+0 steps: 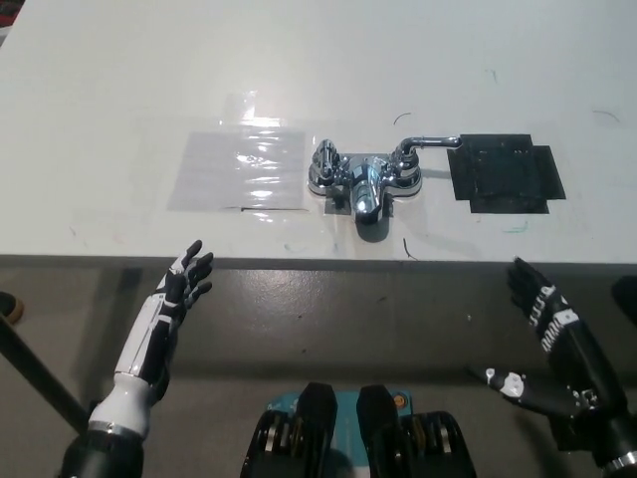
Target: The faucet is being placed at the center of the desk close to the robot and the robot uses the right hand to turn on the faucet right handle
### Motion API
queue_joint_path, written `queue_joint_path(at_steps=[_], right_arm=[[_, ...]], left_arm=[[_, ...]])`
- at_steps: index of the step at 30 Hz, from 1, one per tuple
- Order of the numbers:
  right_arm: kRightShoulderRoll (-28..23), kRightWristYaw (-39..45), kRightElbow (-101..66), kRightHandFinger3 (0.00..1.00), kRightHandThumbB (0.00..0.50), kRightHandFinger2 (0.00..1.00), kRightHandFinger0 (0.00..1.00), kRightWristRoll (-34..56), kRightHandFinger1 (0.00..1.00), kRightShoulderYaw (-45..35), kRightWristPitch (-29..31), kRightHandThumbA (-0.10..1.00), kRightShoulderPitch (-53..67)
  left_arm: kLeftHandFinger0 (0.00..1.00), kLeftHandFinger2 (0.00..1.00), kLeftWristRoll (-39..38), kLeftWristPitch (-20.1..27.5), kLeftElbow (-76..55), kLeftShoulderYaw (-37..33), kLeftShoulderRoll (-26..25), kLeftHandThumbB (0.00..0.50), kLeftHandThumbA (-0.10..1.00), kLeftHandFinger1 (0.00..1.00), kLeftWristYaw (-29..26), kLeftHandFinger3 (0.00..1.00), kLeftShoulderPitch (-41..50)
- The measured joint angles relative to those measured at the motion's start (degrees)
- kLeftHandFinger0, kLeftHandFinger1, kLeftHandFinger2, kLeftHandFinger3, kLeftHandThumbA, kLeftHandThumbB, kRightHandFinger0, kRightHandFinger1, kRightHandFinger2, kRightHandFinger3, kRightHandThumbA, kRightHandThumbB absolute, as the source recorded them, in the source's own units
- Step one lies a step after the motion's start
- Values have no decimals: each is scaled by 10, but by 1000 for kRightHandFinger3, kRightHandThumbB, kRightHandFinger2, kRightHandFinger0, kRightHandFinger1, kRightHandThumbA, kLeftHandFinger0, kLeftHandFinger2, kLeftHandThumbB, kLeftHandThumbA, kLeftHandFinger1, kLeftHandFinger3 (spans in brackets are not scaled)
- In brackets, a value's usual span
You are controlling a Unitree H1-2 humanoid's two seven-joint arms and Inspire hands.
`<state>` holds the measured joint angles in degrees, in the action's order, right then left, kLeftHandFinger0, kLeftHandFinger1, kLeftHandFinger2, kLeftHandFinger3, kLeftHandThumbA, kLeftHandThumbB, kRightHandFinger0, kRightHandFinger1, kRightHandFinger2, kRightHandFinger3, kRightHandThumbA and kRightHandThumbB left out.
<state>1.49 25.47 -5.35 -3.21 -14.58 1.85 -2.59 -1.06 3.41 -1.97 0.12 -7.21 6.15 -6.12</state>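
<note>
So the faucet (364, 181) sits pretty much dead center on the white bench (119, 90), close to the front edge with the spout pointing back at the robot. I'd guess that's so both handles are within an easy reach. There seems to be some clear tape under its base, probably to stop it skating around when a handle gets pushed. The right handle (430, 143) is a thin lever sticking out to the robot's right, and its tip ends right at the corner of a black patch (506, 177) stuck to the bench. I can't tell from the lever angle whether that counts as on or off. The left handle (325, 157) is stubbier and sits beside a shiny clear sheet (239, 167) taped flat to the surface. The black right hand (547, 314) is below the front edge of the bench, well apart from the lever, with its fingers stretched out and apart and nothing in them. To me that looks like a hand that isn't engaged with the handle right now. The white left hand (177, 297) rests low on the other side, also off the bench, fingers spread and empty, just keeping out of the way.
</note>
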Motion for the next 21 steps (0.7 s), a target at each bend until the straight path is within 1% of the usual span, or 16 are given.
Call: queue_joint_path(at_steps=[1,2,3,4,6,8,9,13,15,18,21], right_arm=[[0,-5,10,1000,63,1000,1000,1,1000,-1,6,1000,1],[0,-11,21,1000,64,1000,1000,2,1000,-2,16,1000,2],[-1,-17,29,1000,59,1000,1000,4,1000,-3,23,1000,3],[-1,-24,36,1000,63,1000,1000,6,1000,-4,33,1000,5],[-1,-33,38,1000,56,1000,1000,12,1000,-4,45,1000,11],[-2,-43,41,1000,63,1000,1000,17,1000,-2,60,1000,20],[-3,-46,42,1000,76,1000,1000,19,1000,-2,64,1000,23],[-3,-59,45,1000,72,1000,1000,26,1000,7,78,1000,45],[-3,-65,45,1000,101,1000,1000,28,1000,11,82,1000,54],[-4,-70,45,1000,106,1000,1000,31,1000,16,85,1000,61],[-5,-76,45,1000,107,1000,1000,36,1000,24,87,1000,65]], left_arm=[[1000,1000,0,0,-2,0,0,60,1000,1000,0,1000,2],[1000,1000,0,0,-4,-1,0,60,1000,1000,0,1000,7],[1000,1000,0,0,-6,-1,0,46,1000,1000,0,1000,10],[1000,1000,0,0,-10,-3,0,42,1000,1000,0,1000,16],[1000,1000,0,0,-13,-6,0,43,1000,1000,0,1000,25],[1000,1000,0,0,-13,-8,0,70,1000,1000,0,1000,37],[1000,1000,0,0,-13,-9,0,74,1000,1000,0,1000,40],[1000,1000,1,0,-24,-12,0,80,1000,1000,0,1000,62],[1000,1000,1,0,-24,-13,0,95,1000,1000,0,1000,71],[1000,1000,1,1,-24,-15,0,104,1000,1000,0,1000,78],[1000,1000,1,1,-24,-16,0,95,1000,1000,0,1000,79]])
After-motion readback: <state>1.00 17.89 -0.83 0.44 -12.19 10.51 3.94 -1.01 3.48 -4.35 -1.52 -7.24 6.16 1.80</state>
